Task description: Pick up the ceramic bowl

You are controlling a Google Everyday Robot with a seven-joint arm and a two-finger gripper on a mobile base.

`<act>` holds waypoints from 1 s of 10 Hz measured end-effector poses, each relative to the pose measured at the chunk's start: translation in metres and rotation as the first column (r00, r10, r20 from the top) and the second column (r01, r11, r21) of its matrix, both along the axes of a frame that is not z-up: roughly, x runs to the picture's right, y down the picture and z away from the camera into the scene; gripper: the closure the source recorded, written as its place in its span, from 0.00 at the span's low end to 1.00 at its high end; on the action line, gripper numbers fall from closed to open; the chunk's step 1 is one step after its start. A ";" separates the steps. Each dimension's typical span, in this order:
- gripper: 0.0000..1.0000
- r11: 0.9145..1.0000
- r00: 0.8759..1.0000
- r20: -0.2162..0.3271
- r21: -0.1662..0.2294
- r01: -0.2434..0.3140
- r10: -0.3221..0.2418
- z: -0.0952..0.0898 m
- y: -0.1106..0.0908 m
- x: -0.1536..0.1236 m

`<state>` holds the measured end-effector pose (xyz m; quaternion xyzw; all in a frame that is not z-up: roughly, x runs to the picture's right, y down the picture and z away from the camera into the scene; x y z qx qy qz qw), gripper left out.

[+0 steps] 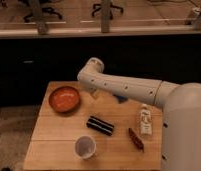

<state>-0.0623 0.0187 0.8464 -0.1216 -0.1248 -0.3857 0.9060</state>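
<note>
The ceramic bowl [64, 99], wide, shallow and orange-red inside, sits on the wooden table [54, 145] at its back left. My white arm reaches in from the right. Its gripper [92, 93] hangs just right of the bowl's rim, well above the tabletop. The gripper is open and holds nothing. Most of its fingers are hidden under the arm.
A white cup [85, 147] stands near the front edge. A black packet [100, 125] lies mid-table. A white bottle [145, 120] and a red-brown stick-shaped item [136, 139] lie at the right. Something blue [122, 99] shows under the arm.
</note>
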 end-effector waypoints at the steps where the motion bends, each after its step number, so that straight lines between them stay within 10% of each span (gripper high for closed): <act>1: 0.20 1.000 1.000 0.007 -0.001 0.005 -0.005 0.005 0.000 -0.002; 10: 0.20 0.997 0.995 0.068 -0.029 0.071 -0.069 0.044 -0.002 -0.037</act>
